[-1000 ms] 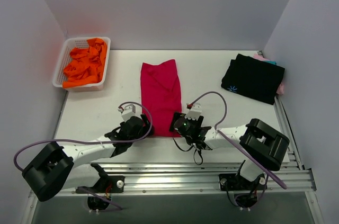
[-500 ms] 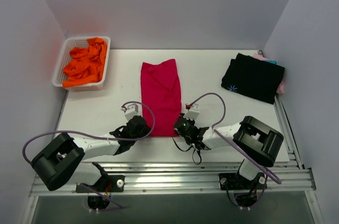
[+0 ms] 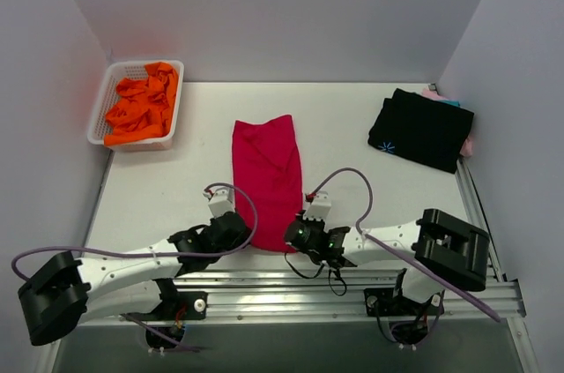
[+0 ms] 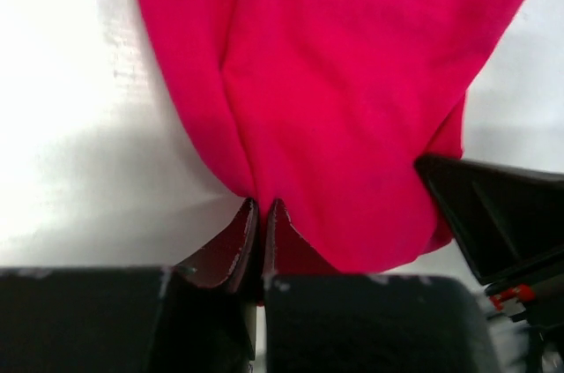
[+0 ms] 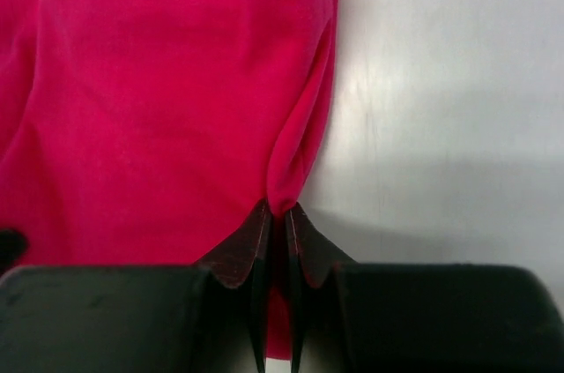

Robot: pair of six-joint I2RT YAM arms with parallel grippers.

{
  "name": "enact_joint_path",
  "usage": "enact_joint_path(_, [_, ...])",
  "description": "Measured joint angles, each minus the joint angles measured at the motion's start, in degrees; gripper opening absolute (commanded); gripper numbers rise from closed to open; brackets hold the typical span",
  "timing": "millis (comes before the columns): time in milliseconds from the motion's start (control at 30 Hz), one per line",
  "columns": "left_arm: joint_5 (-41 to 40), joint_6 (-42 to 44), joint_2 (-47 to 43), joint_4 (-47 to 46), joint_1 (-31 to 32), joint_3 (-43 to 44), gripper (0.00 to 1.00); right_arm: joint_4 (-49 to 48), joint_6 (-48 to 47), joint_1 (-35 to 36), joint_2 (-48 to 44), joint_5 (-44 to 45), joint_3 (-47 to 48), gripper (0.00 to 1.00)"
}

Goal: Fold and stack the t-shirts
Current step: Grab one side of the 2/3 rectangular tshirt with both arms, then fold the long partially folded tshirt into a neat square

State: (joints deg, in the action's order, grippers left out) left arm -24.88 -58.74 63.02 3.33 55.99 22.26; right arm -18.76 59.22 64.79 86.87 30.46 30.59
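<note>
A crimson-red t-shirt (image 3: 266, 175), folded into a long strip, lies down the middle of the table. My left gripper (image 3: 236, 234) is shut on its near left corner, the cloth (image 4: 335, 126) pinched between the jaws (image 4: 262, 207). My right gripper (image 3: 298, 234) is shut on the near right corner, a fold of the red cloth (image 5: 176, 108) bunched between its jaws (image 5: 282, 211). A black folded t-shirt (image 3: 421, 130) with a small blue mark lies at the far right on top of pink and teal cloth (image 3: 445, 101).
A white basket (image 3: 102, 110) with crumpled orange cloth (image 3: 141, 107) stands at the far left. Grey walls close in the back and sides. A metal rail (image 3: 335, 289) runs along the near edge. Purple cables loop from both arms.
Both grippers have shut on the red t-shirt's near corners and drawn the near edge back toward the arm bases; the far end of the strip slid nearer too.
</note>
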Motion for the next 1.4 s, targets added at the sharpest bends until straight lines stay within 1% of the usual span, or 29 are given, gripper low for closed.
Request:
enact_joint_path(67, [-0.7, -1.3, -5.8, 5.9, 2.6, 0.2, 0.02, 8.2, 3.1, 4.8, -3.0, 1.4, 0.9, 0.0])
enact_joint_path(167, [-1.8, -2.4, -13.6, 14.6, 4.0, 2.2, 0.02, 18.0, 6.8, 10.1, -7.6, 3.4, 3.4, 0.0])
enact_joint_path(200, [-2.0, -2.5, -14.7, 15.8, 4.1, 2.8, 0.02, 20.3, 7.5, 11.1, -9.0, 4.0, 4.5, 0.0])
enact_joint_path(267, [-3.9, -2.3, -17.4, 20.1, 4.3, 5.7, 0.02, 24.4, 8.1, 11.7, -11.4, 5.6, 7.3, 0.0])
enact_joint_path(333, [-6.0, -1.5, -18.2, 22.8, 4.1, 8.9, 0.02, 27.5, 7.5, 11.2, -12.2, 7.5, 11.1, 0.0])
enact_joint_path(433, [-8.8, 1.0, -17.0, 24.8, 2.1, 14.3, 0.02, 29.3, 4.6, 7.8, -11.9, 9.1, 16.7, 0.0])
enact_joint_path(567, [-8.8, 5.8, -13.4, 21.7, -2.8, 18.7, 0.02, 27.6, -1.2, 0.2, -10.7, 9.2, 21.4, 0.0])
enact_joint_path(700, [-4.2, 9.9, -6.6, 15.8, -9.8, 21.4, 0.02, 24.7, -5.7, -5.2, -8.8, 7.7, 23.2, 0.0])
enact_joint_path(800, [-1.3, 11.9, -1.5, 12.6, -13.5, 23.7, 0.02, 22.1, -8.7, -8.9, -6.4, 5.3, 24.0, 0.0])
enact_joint_path(967, [3.6, 14.6, 8.5, 9.1, -18.3, 30.5, 0.02, 18.1, -12.6, -15.2, -0.8, 0.9, 25.4, 0.0])
enact_joint_path(1067, [7.4, 15.8, 15.4, 7.1, -22.2, 35.4, 0.02, 16.1, -14.6, -19.9, 5.1, -2.7, 29.7, 0.0])
enact_joint_path(1100, [8.4, 16.2, 18.1, 6.4, -23.6, 37.2, 0.03, 16.0, -15.3, -21.6, 7.9, -4.2, 32.4, 0.0])
enact_joint_path(1133, [9.3, 16.7, 21.1, 5.8, -25.1, 39.4, 0.11, 15.8, -16.1, -23.4, 11.0, -5.5, 35.5, 0.0])
enact_joint_path(1167, [10.4, 17.3, 24.5, 5.4, -26.7, 42.0, 0.29, 15.6, -17.1, -25.6, 15.1, -7.1, 40.0, 0.09])
enact_joint_path(1200, [12.3, 18.0, 29.7, 5.6, -28.7, 46.4, 0.55, 16.6, -17.7, -27.6, 18.9, -8.6, 44.7, 0.25])
enact_joint_path(1233, [13.5, 18.9, 34.6, 5.1, -30.4, 51.1, 0.94, 17.8, -18.3, -29.7, 23.5, -9.5, 50.3, 0.48])
enact_joint_path(1267, [15.6, 19.2, 40.4, 6.1, -32.5, 57.6, 0.94, 20.2, -18.7, -32.0, 28.4, -10.1, 57.4, 0.95])
enact_joint_path(1300, [17.6, 19.3, 46.9, 7.0, -34.2, 65.4, 0.94, 22.3, -19.0, -34.3, 33.5, -10.8, 64.9, 1.0])
enact_joint_path(1367, [20.8, 20.8, 60.0, 9.5, -37.3, 83.4, 0.94, 27.3, -20.3, -38.8, 44.2, -11.4, 82.0, 1.0])
enact_joint_path(1400, [21.9, 21.6, 65.2, 10.7, -38.5, 90.5, 0.94, 29.7, -20.6, -40.5, 48.2, -11.3, 88.6, 1.0])
